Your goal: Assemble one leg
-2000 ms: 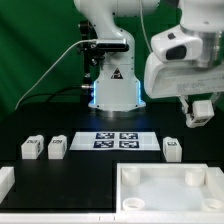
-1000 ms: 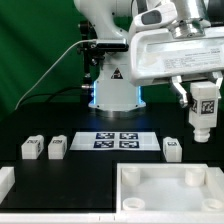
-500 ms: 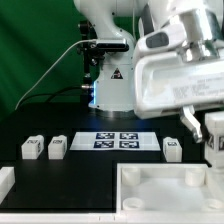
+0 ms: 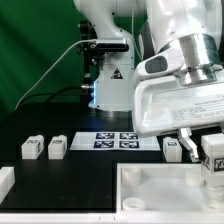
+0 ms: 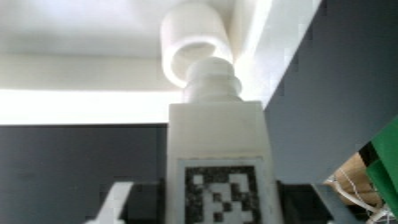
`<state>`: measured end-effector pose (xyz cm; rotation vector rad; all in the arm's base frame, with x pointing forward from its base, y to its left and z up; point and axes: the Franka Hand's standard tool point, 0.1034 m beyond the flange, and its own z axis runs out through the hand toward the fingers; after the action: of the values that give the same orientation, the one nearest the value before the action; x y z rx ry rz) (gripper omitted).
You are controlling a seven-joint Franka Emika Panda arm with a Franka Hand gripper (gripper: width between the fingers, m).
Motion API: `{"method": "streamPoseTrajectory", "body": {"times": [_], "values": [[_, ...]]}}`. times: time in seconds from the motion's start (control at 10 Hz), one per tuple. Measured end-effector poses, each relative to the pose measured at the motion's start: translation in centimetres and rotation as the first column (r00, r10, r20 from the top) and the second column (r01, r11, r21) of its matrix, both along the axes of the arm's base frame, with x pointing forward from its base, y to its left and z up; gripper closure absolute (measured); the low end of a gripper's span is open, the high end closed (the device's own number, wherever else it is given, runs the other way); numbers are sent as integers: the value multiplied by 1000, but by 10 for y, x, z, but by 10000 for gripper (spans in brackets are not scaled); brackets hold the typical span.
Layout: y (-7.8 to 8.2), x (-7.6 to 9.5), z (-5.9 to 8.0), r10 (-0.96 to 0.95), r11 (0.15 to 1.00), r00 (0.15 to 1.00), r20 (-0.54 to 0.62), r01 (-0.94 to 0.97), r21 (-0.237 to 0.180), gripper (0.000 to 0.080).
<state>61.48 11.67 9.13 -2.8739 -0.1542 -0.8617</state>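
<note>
My gripper (image 4: 211, 160) is shut on a leg (image 4: 212, 162), a small white peg with a black-and-white tag, and holds it upright over the far right part of the large white tray (image 4: 150, 190). In the wrist view the held leg (image 5: 217, 130) runs up the middle between my fingers, its tag toward the camera and its tip close to a white round post of the tray (image 5: 196, 40). Two more legs (image 4: 31, 148) (image 4: 57, 147) lie on the black table at the exterior view's left. Another leg (image 4: 172, 149) lies just behind the tray.
The marker board (image 4: 112, 140) lies on the table in front of the robot base (image 4: 112, 90). A white part (image 4: 5, 180) shows at the exterior view's left edge. A green backdrop stands behind.
My arm has come forward toward the tray with the leg in its grip, from farther back at the exterior view's right to just above the tray's far right part.
</note>
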Motion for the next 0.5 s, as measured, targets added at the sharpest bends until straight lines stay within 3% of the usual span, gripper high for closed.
{"method": "streamPoseTrajectory", "body": {"times": [0.5], "values": [[-5,5,-11,-10,1000,1000,-2,10,2,508]]}}
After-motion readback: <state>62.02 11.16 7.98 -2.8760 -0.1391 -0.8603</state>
